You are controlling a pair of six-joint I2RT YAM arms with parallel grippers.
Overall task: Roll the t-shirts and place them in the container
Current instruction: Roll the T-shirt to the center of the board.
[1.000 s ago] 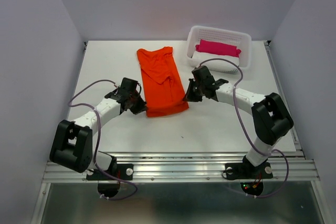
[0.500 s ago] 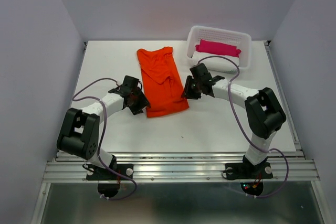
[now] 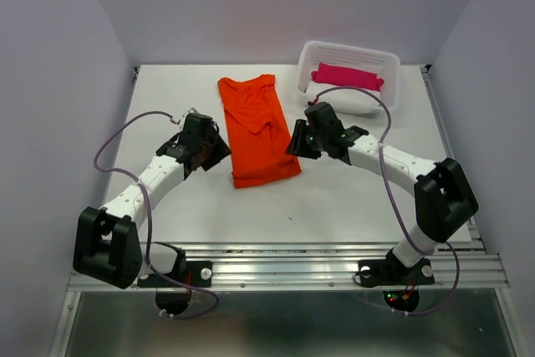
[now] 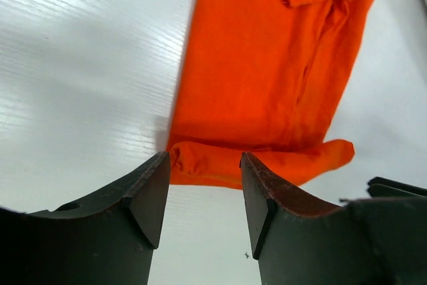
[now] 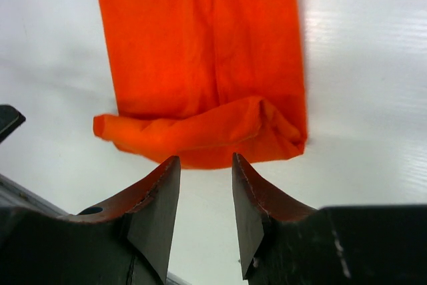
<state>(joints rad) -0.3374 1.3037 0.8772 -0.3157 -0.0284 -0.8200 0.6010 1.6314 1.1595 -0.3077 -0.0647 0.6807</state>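
Note:
The orange-red t-shirt point(image 3: 255, 127) lies on the white table as a long folded strip, its near end turned over into a short roll point(image 4: 260, 161). My left gripper point(image 3: 219, 151) stands open just off the roll's left end; in the left wrist view the left gripper point(image 4: 203, 163) has the roll's left end showing between its fingers. My right gripper point(image 3: 295, 146) stands open at the roll's right end; the right wrist view shows the right gripper point(image 5: 205, 163) just short of the roll point(image 5: 200, 139), holding nothing. The rest of the t-shirt point(image 5: 200, 45) stretches away flat.
A white perforated basket point(image 3: 386, 63) stands at the back right, with a pink rolled cloth point(image 3: 347, 77) inside. The right arm's cable loops beside the basket. Walls close in the table at the back and on both sides.
Both grippers have gone from shut to open and let go of the t-shirt's near end. The left gripper has drawn back to the left; the rolled end stays on the table.

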